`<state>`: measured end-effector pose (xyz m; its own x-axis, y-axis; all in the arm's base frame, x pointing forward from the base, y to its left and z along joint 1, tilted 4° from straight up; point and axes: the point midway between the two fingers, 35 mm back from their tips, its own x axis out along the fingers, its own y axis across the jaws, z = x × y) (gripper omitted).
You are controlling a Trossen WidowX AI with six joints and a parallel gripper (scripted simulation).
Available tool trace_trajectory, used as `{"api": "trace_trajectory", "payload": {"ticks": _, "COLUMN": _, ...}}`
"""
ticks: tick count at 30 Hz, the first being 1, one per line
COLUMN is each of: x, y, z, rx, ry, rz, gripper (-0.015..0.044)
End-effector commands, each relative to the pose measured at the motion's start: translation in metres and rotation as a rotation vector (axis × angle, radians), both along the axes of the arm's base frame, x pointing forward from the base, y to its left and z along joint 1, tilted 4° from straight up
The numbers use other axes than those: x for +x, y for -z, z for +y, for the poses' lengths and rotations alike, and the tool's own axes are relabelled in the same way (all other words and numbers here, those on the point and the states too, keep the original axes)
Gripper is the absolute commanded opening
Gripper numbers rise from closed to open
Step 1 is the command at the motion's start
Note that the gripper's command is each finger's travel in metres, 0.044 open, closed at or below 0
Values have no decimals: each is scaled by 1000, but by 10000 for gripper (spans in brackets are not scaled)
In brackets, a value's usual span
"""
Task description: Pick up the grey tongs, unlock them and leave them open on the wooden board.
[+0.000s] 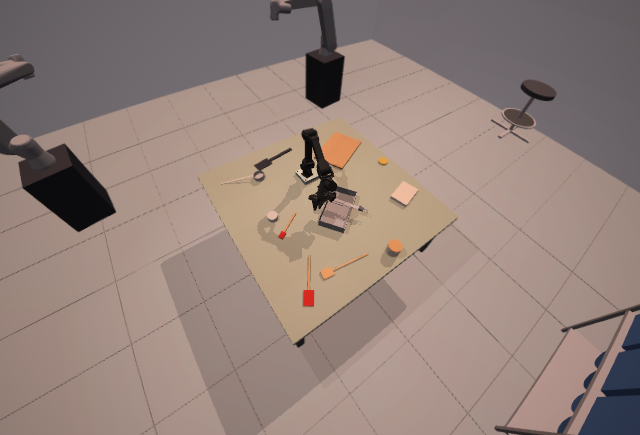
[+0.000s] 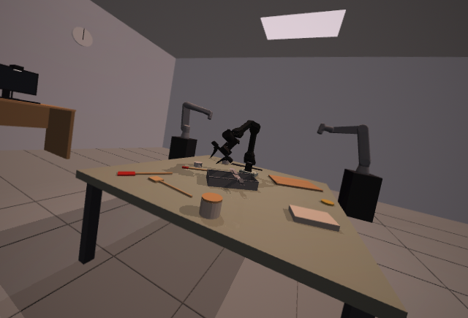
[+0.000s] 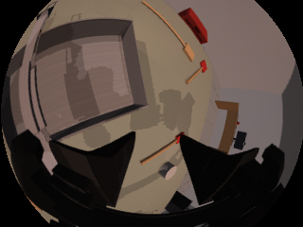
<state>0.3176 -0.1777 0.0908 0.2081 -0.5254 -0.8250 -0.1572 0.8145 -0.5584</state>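
On the bench [image 1: 242,197]: three spatulas, two red [image 1: 308,297] [image 1: 282,234] and one tan [image 1: 326,272]; two boards, orange [image 1: 340,149] and pale [image 1: 404,193]; one roasting tin [image 1: 338,209]; one tongs [image 1: 351,205]; at least two canisters.

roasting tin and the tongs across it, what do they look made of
Roasting tin: probably metal, dark grey with a dull finish and thin upright walls. Tongs: likely lighter metal, pale grey and slim, though they are too small to tell any shine. The open gripper holds nothing.

Robotics lab, bare tiled floor, grey walls, two pedestal arms [image 1: 323,53] at 12 and 9 o'clock of table [image 1: 361,265], stool [image 1: 527,107], monitor desk [image 2: 36,118]
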Motion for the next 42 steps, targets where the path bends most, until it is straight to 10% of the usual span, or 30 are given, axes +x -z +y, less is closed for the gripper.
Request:
{"api": "trace_trajectory", "payload": {"ticks": 1, "x": 31, "y": -1, "z": 55, "rx": 27, "ry": -150, "rz": 18, "gripper": 260}}
{"api": "trace_trajectory", "payload": {"ticks": 7, "x": 62, "y": -1, "z": 144, "rx": 63, "ry": -384, "rz": 49, "gripper": 260}}
{"api": "trace_trajectory", "payload": {"ticks": 42, "x": 65, "y": 14, "z": 212, "rx": 68, "ry": -518, "rz": 143, "gripper": 260}}
